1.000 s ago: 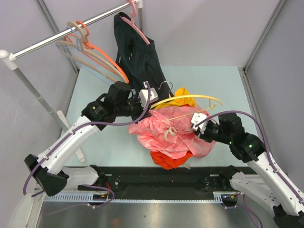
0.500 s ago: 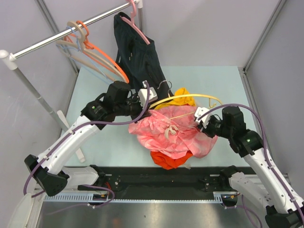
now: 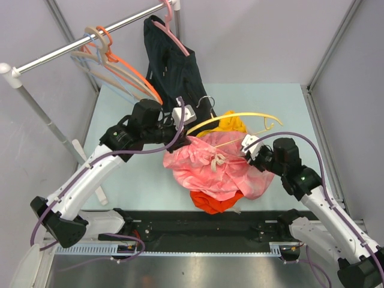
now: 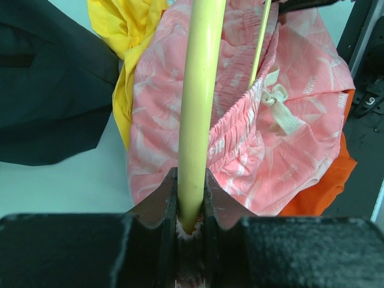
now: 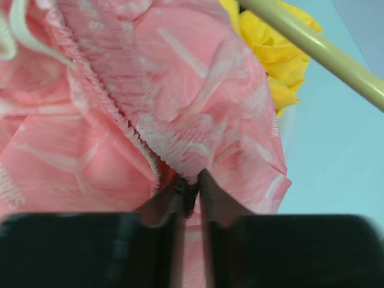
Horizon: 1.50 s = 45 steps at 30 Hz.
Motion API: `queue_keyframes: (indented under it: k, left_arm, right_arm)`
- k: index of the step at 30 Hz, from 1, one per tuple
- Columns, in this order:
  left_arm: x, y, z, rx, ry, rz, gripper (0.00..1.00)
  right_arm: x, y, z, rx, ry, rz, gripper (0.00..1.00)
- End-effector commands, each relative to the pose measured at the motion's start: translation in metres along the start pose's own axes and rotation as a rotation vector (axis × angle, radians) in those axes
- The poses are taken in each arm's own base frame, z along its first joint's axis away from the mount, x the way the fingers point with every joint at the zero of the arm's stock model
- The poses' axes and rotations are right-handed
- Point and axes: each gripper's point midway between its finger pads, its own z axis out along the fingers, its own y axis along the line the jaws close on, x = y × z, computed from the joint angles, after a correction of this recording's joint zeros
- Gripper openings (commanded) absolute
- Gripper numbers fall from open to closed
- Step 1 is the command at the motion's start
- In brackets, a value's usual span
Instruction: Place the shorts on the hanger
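Observation:
The pink shorts lie bunched at the table's middle, white drawstring on top. The yellow hanger is lifted above them, its thin lower bar running over the waistband. My left gripper is shut on the hanger's shoulder; in the left wrist view the yellow bar runs up from between the fingers over the shorts. My right gripper is shut on the shorts' elastic waistband; in the right wrist view the fabric is pinched between the fingers, the hanger bar above right.
An orange-red garment lies under the shorts and a yellow garment behind them. A black garment hangs on a pink hanger from the rail, beside orange and pale hangers. A black rail runs along the near edge.
My left gripper has kept hold of the hanger, barely moving. My right gripper has pulled the waistband back, closer to the hanger's lower bar.

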Motion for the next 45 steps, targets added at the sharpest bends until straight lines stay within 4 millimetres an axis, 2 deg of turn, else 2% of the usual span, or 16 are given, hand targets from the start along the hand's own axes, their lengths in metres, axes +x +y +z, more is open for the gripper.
queue_keyframes:
  k: [1,2,6,11,14,16,17,18,19,21,22,23,27,31,41,45]
  left_arm:
    - [-0.038,0.001,-0.018,0.017,-0.133,-0.023,0.00]
    - [-0.042,0.006,-0.022,0.006,-0.157,-0.023,0.00]
    - [-0.058,0.014,-0.043,-0.038,-0.269,-0.007,0.00]
    - [-0.067,0.009,-0.063,-0.064,-0.372,0.051,0.00]
    - [-0.064,0.004,-0.071,-0.072,-0.394,0.099,0.00]
    - [-0.056,0.002,-0.071,-0.072,-0.387,0.146,0.00]
    - [-0.053,0.000,-0.073,-0.072,-0.382,0.163,0.00]
    - [-0.052,-0.002,-0.078,-0.080,-0.388,0.189,0.00]
    - [-0.047,-0.002,-0.077,-0.087,-0.377,0.231,0.00]
    - [-0.038,0.004,-0.077,-0.114,-0.328,0.285,0.00]
    - [-0.030,0.005,-0.075,-0.114,-0.288,0.289,0.00]
    - [-0.027,0.009,-0.075,-0.126,-0.268,0.302,0.00]
    - [-0.016,0.026,-0.070,-0.180,-0.159,0.416,0.00]
    - [0.000,0.032,-0.060,-0.205,-0.027,0.509,0.00]
    - [0.017,0.075,-0.049,-0.428,0.165,0.563,0.00]
    - [0.025,0.077,-0.043,-0.419,0.216,0.563,0.00]
  right_arm:
    - [-0.020,-0.026,-0.010,0.137,-0.072,0.047,0.04]
    - [-0.019,-0.030,-0.018,0.162,-0.076,0.062,0.00]
    - [-0.004,-0.031,-0.042,0.188,-0.053,0.131,0.00]
    - [0.011,-0.039,-0.060,0.231,-0.028,0.226,0.00]
    - [0.019,-0.054,-0.065,0.256,-0.021,0.327,0.00]
    - [0.032,-0.074,-0.069,0.290,0.001,0.422,0.00]
    - [0.028,-0.073,-0.068,0.246,-0.027,0.475,0.00]
    - [0.021,-0.082,-0.073,0.251,-0.046,0.494,0.00]
    - [0.034,-0.095,-0.074,0.263,-0.022,0.568,0.00]
    - [0.024,-0.104,-0.078,0.231,-0.053,0.626,0.00]
    - [0.027,-0.111,-0.080,0.234,-0.051,0.663,0.00]
    - [0.022,-0.110,-0.081,0.204,-0.066,0.688,0.00]
    - [0.003,-0.117,-0.088,0.188,-0.100,0.687,0.00]
    - [-0.007,-0.125,-0.092,0.194,-0.111,0.691,0.00]
    - [-0.013,-0.135,-0.103,0.245,-0.073,0.651,0.00]
    - [-0.013,-0.140,-0.107,0.277,-0.052,0.636,0.00]
